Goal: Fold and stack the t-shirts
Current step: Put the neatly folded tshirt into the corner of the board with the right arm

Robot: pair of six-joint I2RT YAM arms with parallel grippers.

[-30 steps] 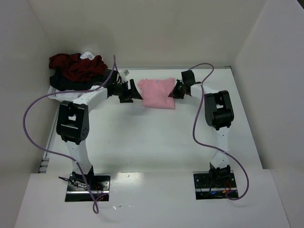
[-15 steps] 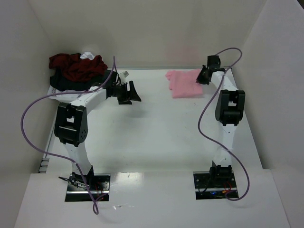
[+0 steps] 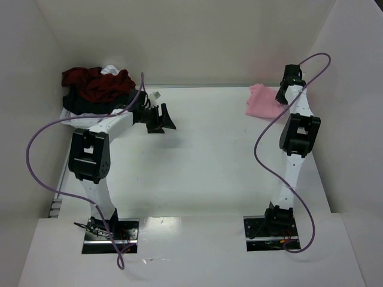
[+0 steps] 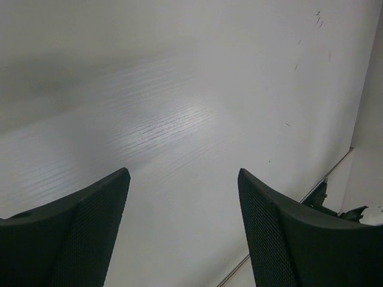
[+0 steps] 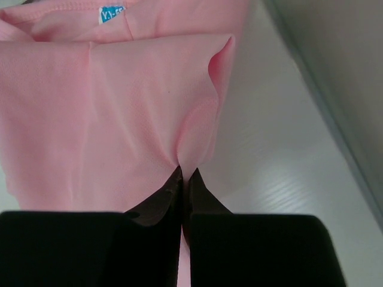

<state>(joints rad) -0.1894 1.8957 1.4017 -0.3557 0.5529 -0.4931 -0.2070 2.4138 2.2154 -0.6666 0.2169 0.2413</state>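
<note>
The pink t-shirt (image 5: 108,119) carries a small blue neck label (image 5: 112,12) with white characters. They seem to read "YXS", and the whole label is within the right wrist view. Nearest that camera, the right gripper (image 5: 181,179) has its two black fingers (image 5: 197,200) pressed together. Their tips pinch a raised ridge of the pink cloth, with creases running out from the pinch. Past the tips the cloth lies in smooth folded layers, one edge curling up at the right, and the label sits at the far end.

From above, the pink t-shirt (image 3: 263,104) lies on the white table (image 3: 203,155) at the right end of the back wall (image 3: 197,42), close to its foot. The right gripper (image 3: 282,95) is at the side of the shirt nearer the right-hand corner.

The left gripper (image 4: 182,173) holds nothing. Its fingers stand wide apart over bare tabletop, and only the white surface shows between them. In the overhead view the left gripper (image 3: 164,116) is short of the back wall, toward its left half.

At the left end of the back wall sits a heap of unfolded shirts. A dark red t-shirt (image 3: 99,82) lies on top, a black t-shirt (image 3: 81,103) is under it, and a bit of a white t-shirt (image 3: 109,69) shows at the far side.
</note>
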